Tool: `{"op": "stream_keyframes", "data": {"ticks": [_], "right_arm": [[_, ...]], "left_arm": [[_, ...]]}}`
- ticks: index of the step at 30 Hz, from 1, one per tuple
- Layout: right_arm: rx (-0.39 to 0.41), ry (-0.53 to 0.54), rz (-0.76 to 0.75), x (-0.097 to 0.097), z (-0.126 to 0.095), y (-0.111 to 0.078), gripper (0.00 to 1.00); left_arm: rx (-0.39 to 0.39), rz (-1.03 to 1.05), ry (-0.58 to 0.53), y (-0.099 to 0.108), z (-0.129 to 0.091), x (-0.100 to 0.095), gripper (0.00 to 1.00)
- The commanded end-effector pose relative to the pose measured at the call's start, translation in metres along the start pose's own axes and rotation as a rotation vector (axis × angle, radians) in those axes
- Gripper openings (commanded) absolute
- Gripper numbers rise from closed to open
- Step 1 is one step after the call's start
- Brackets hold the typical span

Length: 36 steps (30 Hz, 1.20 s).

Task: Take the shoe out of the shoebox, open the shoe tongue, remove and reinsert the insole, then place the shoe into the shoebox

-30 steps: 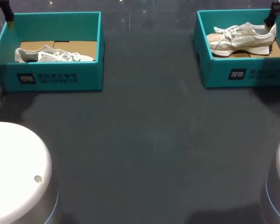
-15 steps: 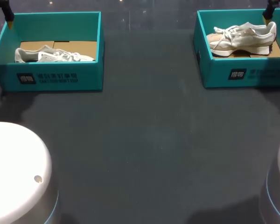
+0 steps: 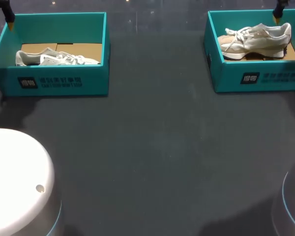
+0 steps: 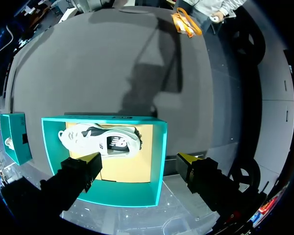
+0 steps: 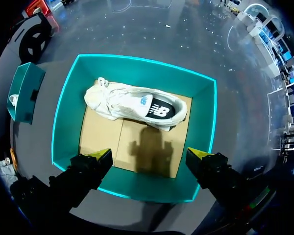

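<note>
R end effector (image 5: 149, 155) is moving in over the grey-white mesh sneaker (image 5: 137, 103), fingers apart, nothing held. Sneaker lies inside the teal cardboard shoebox (image 5: 68, 122) at right of the dark bench (image 3: 152, 147), not yet taken out. L end effector (image 4: 139, 159) also apart, over the second teal shoebox (image 4: 159, 161).

Left shoebox (image 3: 59, 82), right shoebox (image 3: 275, 78), shoes (image 3: 258, 40) inside

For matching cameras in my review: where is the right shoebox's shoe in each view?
Head view: the shoe lies in the right shoebox, at the table's far right.
Right wrist view: shoe in that box, ahead of the open right jaws.
Left wrist view: only a white sliver in the small teal box beyond the left shoebox.
Shared landmark: the right shoebox's teal walls.
</note>
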State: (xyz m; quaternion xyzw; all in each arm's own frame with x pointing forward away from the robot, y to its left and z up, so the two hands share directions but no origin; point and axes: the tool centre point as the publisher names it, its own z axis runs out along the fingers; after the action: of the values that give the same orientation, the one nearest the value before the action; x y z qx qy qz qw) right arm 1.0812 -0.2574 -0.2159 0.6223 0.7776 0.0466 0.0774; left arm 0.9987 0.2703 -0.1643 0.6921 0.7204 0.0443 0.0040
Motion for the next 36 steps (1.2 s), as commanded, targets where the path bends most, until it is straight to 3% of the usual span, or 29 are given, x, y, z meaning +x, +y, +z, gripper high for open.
{"op": "stream_keyframes", "data": {"ticks": [1, 13, 21, 36], "right_arm": [[0.045, 0.062, 0.012, -0.018, 0.022, 0.03, 1.0], [0.045, 0.062, 0.012, -0.018, 0.022, 0.03, 1.0], [0.053, 0.033, 0.103, -0.035, 0.052, 0.035, 1.0], [0.078, -0.029, 0.153, -0.051, 0.084, 0.045, 1.0]], "left_arm": [[0.0, 0.001, 0.001, 0.0, 0.0, 0.001, 1.0], [0.0, 0.001, 0.001, 0.0, 0.0, 0.001, 1.0], [0.0, 0.001, 0.001, 0.0, 0.0, 0.001, 1.0], [0.0, 0.001, 0.001, 0.0, 0.0, 0.001, 1.0]]}}
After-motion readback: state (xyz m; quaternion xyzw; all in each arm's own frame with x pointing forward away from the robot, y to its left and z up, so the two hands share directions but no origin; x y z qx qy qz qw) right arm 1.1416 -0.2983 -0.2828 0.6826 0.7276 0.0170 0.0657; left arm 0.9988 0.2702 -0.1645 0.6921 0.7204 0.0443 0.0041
